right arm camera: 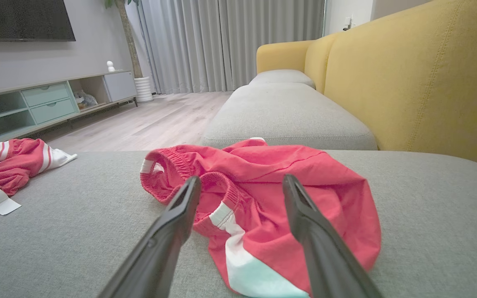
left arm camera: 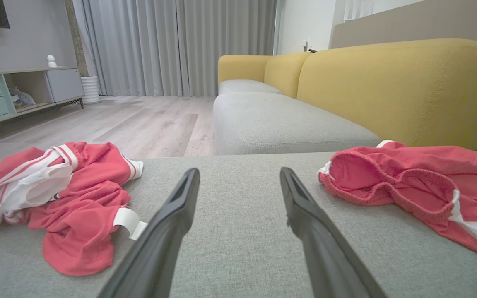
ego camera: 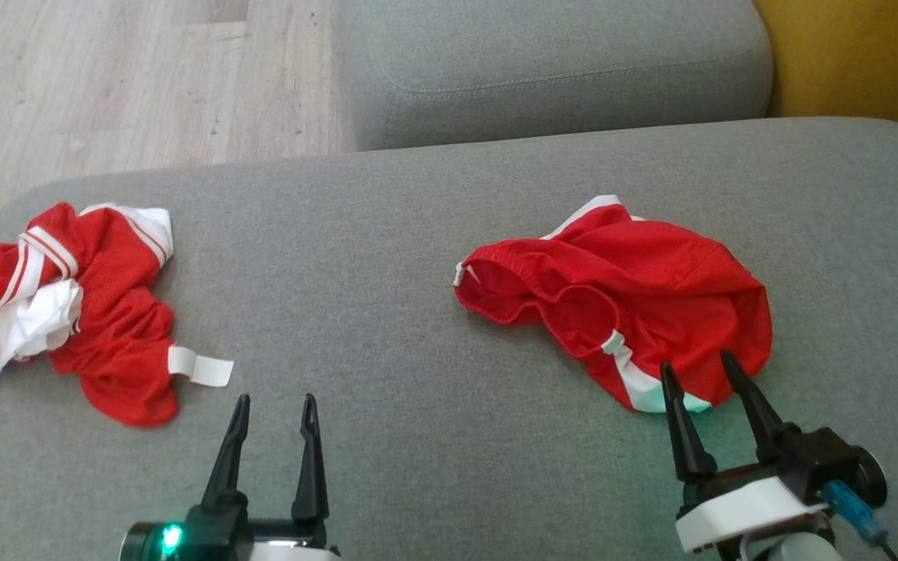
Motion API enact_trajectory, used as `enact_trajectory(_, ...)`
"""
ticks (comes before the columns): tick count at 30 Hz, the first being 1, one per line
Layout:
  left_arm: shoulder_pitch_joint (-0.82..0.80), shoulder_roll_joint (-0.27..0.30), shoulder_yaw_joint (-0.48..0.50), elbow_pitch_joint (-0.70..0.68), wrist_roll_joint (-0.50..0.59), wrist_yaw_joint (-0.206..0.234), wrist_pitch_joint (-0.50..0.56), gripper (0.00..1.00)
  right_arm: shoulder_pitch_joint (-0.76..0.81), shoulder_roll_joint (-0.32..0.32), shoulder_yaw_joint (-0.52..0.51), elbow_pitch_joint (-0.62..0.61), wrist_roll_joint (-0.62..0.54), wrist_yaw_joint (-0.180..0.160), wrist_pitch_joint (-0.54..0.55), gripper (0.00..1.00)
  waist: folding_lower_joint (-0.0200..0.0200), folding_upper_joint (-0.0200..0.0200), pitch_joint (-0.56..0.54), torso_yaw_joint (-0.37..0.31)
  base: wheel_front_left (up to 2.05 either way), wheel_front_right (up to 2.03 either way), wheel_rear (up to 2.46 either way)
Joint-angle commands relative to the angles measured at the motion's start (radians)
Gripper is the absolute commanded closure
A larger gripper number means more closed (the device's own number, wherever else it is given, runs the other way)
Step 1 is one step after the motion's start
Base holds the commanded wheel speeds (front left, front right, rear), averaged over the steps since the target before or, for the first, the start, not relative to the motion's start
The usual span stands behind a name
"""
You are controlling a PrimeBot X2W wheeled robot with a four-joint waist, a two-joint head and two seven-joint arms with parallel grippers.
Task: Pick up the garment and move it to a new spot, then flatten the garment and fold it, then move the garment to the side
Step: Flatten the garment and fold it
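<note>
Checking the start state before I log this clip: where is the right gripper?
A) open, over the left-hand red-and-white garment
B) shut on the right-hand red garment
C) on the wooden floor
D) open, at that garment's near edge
D: the right gripper has its fingers apart and empty, tips at the near edge of the right-hand red garment.

Soft, even daylight in all views; brightest thru curtains [left arm camera: 180,45], upper centre of wrist views. Shadows faint, no glare. Head view slightly soft, grainy. Wrist views wide-angle, bent at edges; fingers [left arm camera: 160,244] at bottom blurred.
</note>
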Motion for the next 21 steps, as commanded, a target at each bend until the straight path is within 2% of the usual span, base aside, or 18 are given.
enact_trajectory(1, -0.021, -0.002, 0.022, -0.027, -0.001, 0.003, -0.009, 0.00, -0.038, -0.003, 0.025, -0.037, -0.006, -0.001, -0.002, 0.00, 0.0000, -0.0001, 0.001, -0.001, 0.00, 0.00, 0.00)
enact_trajectory(7, -0.046, -0.002, -0.008, -0.003, -0.003, -0.030, -0.009, 0.00, -0.045, -0.003, 0.005, -0.034, -0.022, -0.001, -0.002, 0.00, 0.0000, -0.0001, 0.014, -0.025, 0.00, 0.00, 0.00)
enact_trajectory(13, -0.131, -0.002, -0.080, 0.045, -0.003, -0.068, -0.009, 0.00, -0.060, -0.003, 0.003, -0.045, -0.018, -0.001, -0.002, 0.00, 0.0000, -0.0001, 0.055, -0.091, 0.00, 0.00, 0.00)
enact_trajectory(18, -0.262, -0.002, -0.195, 0.185, 0.002, -0.136, -0.009, 0.00, -0.094, -0.003, 0.017, -0.053, -0.009, -0.001, -0.002, 0.00, 0.0000, -0.0001, 0.112, -0.181, 0.00, 0.00, 0.00)
enact_trajectory(21, -0.361, -0.002, -0.259, 0.306, 0.006, -0.154, -0.009, 0.00, -0.110, -0.003, 0.024, -0.057, -0.001, -0.001, -0.002, 0.00, 0.0000, -0.0001, 0.141, -0.237, 0.00, 0.00, 0.00)
